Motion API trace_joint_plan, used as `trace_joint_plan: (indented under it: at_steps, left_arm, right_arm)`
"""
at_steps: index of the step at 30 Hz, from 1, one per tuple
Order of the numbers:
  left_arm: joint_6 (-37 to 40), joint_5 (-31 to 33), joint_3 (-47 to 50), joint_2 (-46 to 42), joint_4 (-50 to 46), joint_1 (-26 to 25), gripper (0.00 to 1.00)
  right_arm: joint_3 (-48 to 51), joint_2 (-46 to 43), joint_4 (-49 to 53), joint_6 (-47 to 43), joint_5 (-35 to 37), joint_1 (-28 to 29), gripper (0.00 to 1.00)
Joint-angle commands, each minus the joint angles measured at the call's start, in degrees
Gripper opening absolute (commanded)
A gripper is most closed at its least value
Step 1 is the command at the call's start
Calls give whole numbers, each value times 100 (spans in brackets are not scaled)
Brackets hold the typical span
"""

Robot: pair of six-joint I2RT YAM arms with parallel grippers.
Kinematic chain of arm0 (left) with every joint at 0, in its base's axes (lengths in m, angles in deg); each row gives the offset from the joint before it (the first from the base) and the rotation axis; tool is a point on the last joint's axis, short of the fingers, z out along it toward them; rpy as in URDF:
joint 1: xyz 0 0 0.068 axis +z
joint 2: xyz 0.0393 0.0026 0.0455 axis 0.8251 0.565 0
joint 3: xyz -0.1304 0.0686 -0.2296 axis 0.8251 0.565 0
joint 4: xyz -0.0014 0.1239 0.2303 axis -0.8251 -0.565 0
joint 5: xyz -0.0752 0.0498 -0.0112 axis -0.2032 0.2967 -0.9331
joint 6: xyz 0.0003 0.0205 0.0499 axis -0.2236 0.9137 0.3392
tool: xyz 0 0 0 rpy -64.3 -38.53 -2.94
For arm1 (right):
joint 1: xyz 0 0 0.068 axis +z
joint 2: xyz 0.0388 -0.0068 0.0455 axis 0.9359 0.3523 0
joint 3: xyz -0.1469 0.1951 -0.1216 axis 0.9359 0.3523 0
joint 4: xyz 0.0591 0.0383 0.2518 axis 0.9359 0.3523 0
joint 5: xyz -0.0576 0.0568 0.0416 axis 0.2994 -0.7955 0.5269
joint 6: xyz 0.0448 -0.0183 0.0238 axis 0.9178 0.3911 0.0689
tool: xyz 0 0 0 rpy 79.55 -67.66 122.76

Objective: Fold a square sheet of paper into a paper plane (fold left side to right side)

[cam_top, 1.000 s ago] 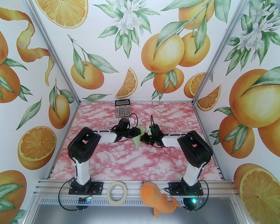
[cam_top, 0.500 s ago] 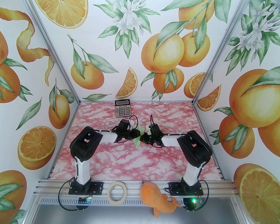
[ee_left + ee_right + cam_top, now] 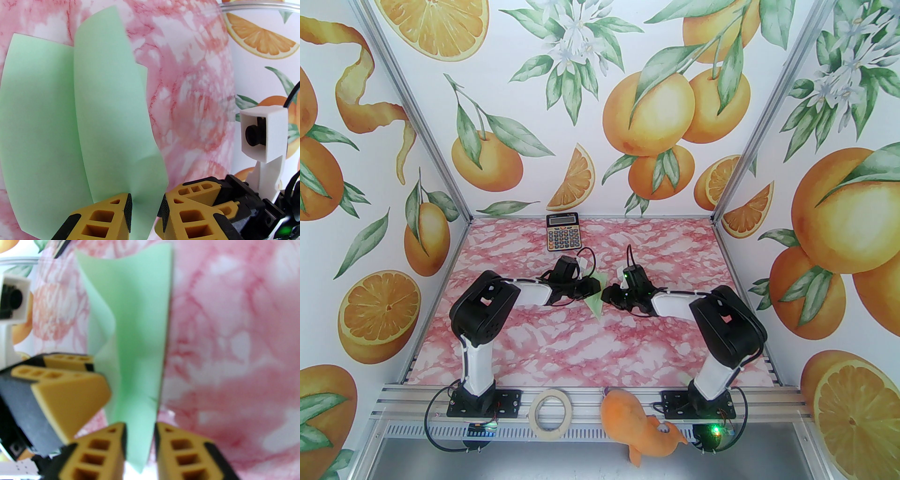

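left wrist view: the left gripper [image 3: 146,204] is parted around a loose flap of the paper plane [image 3: 112,117], mid-table between both arms; the right gripper [image 3: 140,429] is parted, the paper tip left loose between its pads, probably for regripping

The back wall [image 3: 600,117] and the side walls [image 3: 356,197] are papered with a print of oranges, orange slices, green leaves and white blossom on white. They are joined at the corners by aluminium posts [image 3: 417,122]. The counter [image 3: 562,342] is covered in pink-and-white marbling. Its near edge is bordered by a slotted aluminium rail [image 3: 412,393], below which a grey metal surface [image 3: 534,461] is seen. Everything is evenly and brightly lit.
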Motion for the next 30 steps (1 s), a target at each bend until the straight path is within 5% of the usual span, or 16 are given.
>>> trace_joint_plan:
  at_steps: [1, 8, 30]
  left_arm:
    - [80, 25, -198, 87, -143, -13, 29]
    - [69, 53, -230, 105, -210, -30, 29]
    - [80, 57, -276, 118, -271, -67, 29]
  right_arm:
    - [228, -93, -482, 87, -144, -15, 39]
    - [534, 32, -1528, 484, -427, -15, 47]
    - [293, 420, -1572, 561, -360, 102, 45]
